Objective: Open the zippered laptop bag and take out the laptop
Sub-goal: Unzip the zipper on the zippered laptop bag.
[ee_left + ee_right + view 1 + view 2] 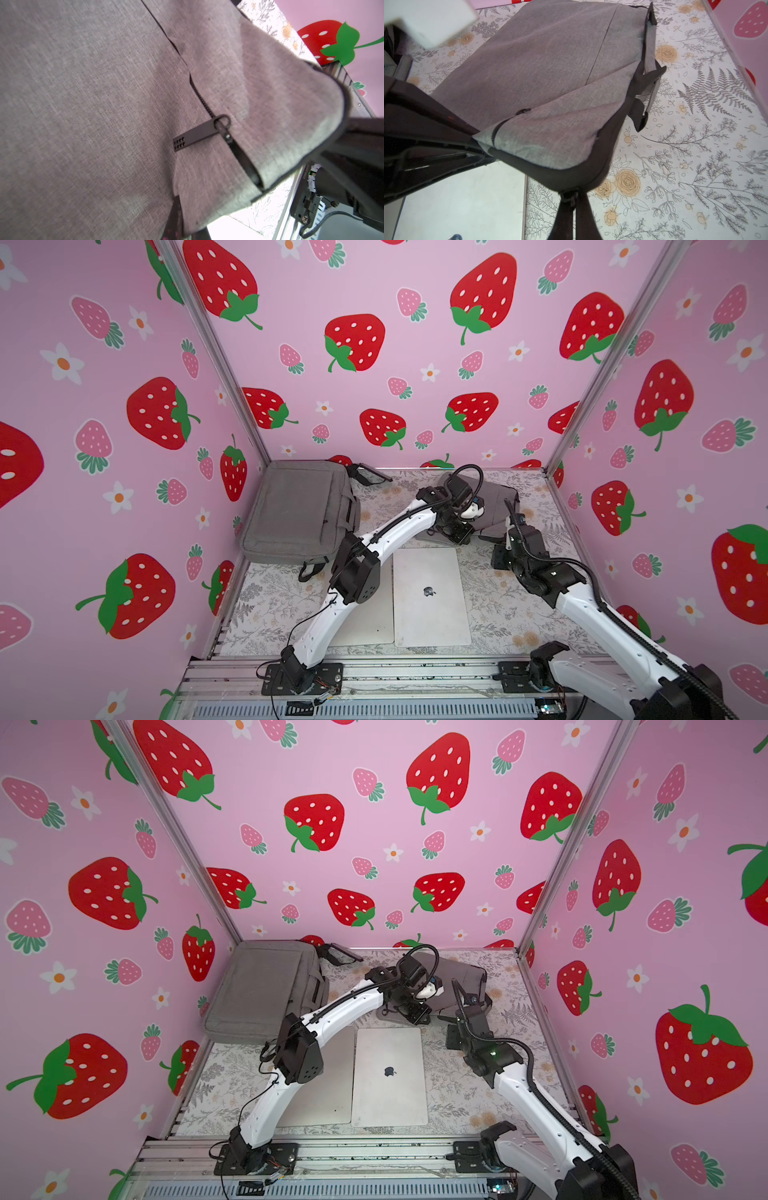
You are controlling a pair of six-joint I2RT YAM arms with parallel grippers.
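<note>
The grey zippered laptop bag (496,497) (461,977) lies flat at the back right of the table. My left gripper (459,537) (185,226) is shut on a fold of the bag's grey fabric (207,197) at its near corner. Close by on the bag's face lies the front pocket's black zipper pull (195,135). My right gripper (488,538) (574,204) is shut on the small zipper pull (568,196) at the bag's dark near edge (550,174). What the bag holds is hidden.
Two silver laptops lie on the table in front: one with a dark logo (430,597) (388,1077), one (374,614) partly under my left arm. A larger grey briefcase bag (299,510) (262,990) leans at the back left. Pink walls enclose three sides.
</note>
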